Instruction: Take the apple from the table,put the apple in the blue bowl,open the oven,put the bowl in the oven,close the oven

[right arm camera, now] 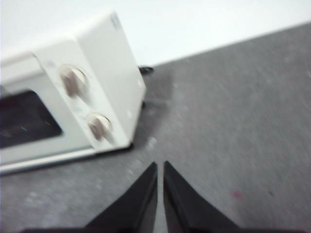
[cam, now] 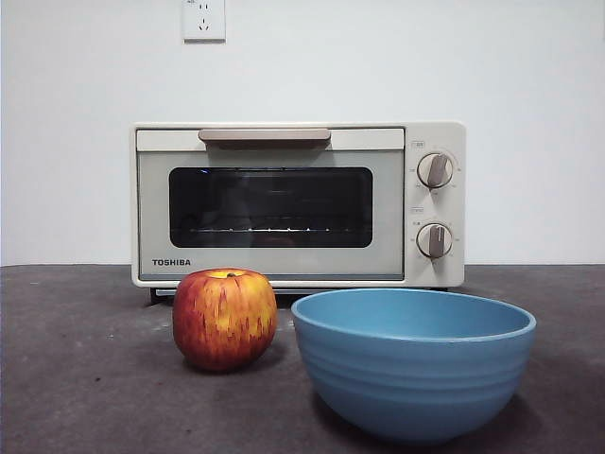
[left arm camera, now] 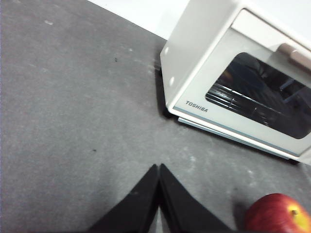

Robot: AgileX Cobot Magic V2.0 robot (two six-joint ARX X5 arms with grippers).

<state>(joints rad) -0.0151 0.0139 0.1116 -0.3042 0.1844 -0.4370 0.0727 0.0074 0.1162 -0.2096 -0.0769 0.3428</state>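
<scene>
Two black-jawed grippers are hanging above the dark grey, rough table (cam: 76,378), and neither is touching anything. The left gripper (left arm camera: 158,170) is showing its jaws pressed together to a point, holding nothing, over bare table near the left front corner of the cream-white Toshiba toaster oven (cam: 298,203). The right gripper (right arm camera: 160,167) is showing jaws nearly meeting, a thin slit between them, also holding nothing; it is hanging off the oven's knob end. That wrist view is blurred, so whether the slit is a true gap is uncertain.

The round red apple with yellow-orange streaks (cam: 225,318) is sitting upright on the table in front of the oven's left half, just beside the wide matte blue bowl (cam: 413,364), apart from it by a narrow gap. The bowl is standing nearer the table's front edge and is holding nothing. The oven door is shut, its taupe bar handle (cam: 265,135) untouched.

Judgement: no step is begun; the apple pick comes first, likely by the left arm, since the apple is showing in its wrist view.

Risks:
- Jaws are needing to open wide before descent; coming down shut would be knocking the apple and rolling it.
- An off-centre pinch on the smooth round fruit could be squeezing it out, toward the bowl or oven.
- The bowl's closeness is leaving little room for the jaw on that side.
</scene>
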